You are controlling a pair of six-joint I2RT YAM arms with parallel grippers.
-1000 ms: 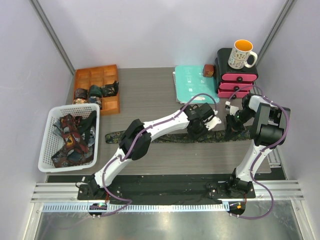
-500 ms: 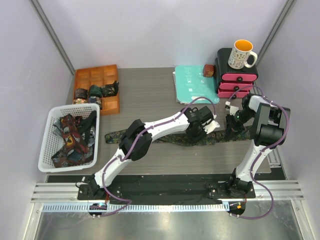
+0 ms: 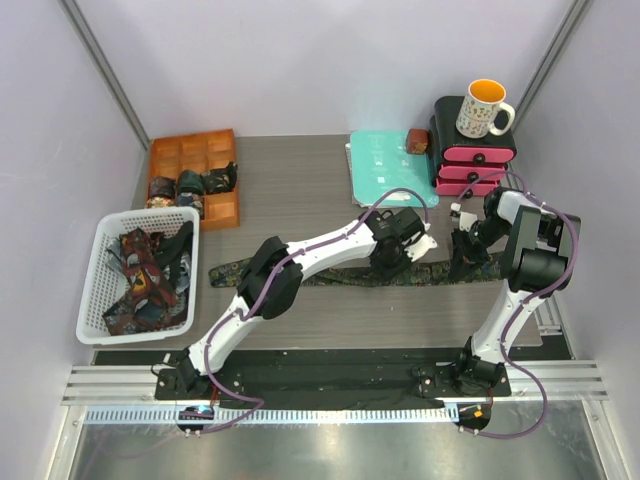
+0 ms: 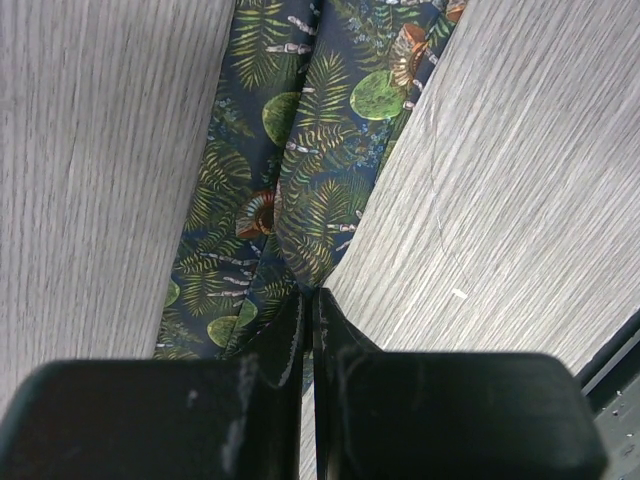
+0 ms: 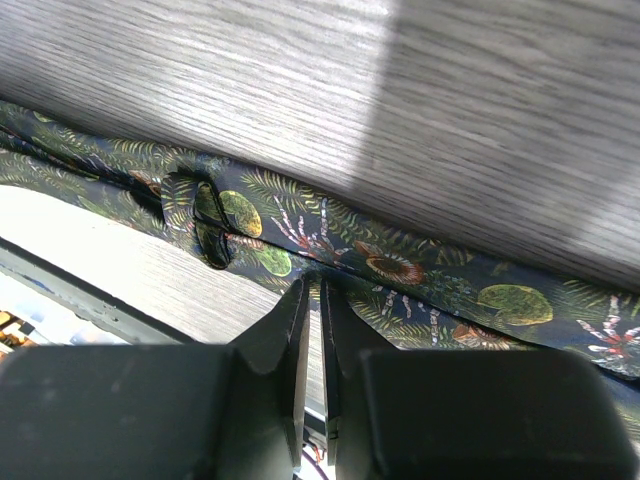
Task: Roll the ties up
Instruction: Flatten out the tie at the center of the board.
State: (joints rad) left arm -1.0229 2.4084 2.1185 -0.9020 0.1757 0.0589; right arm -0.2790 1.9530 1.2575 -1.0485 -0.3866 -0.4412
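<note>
While one tie (image 3: 335, 277) is being held out flat along the table (image 3: 300, 200), the step in hand is judged to be straightening, with rolling not yet begun. The strip is being gripped at its edge from both sides. The left claw (image 4: 310, 298) is being held fully shut with a pucker of fern-printed fabric nipped at its tips. The right claw (image 5: 310, 285), close along the strip to the other's right, is being held shut to a hairline slit on the same edge.

A roll is probably to be started from the end past the right claw, though that end is being hidden by the arm. One grip would need freeing and retaking there, gently, since the cloth looks thin.

Well off to the left claw's left, more ties (image 3: 145, 280) are being stored in a white basket (image 3: 150, 213). Just beyond the left claw a teal folder (image 3: 385, 165) is lying. Far to its left, finished rolls (image 3: 190, 183) are being kept in an orange tray (image 3: 190, 145). Beyond the right claw, pink drawers (image 3: 475, 155) with a mug (image 3: 483, 108) on top are crowding the reach.
</note>
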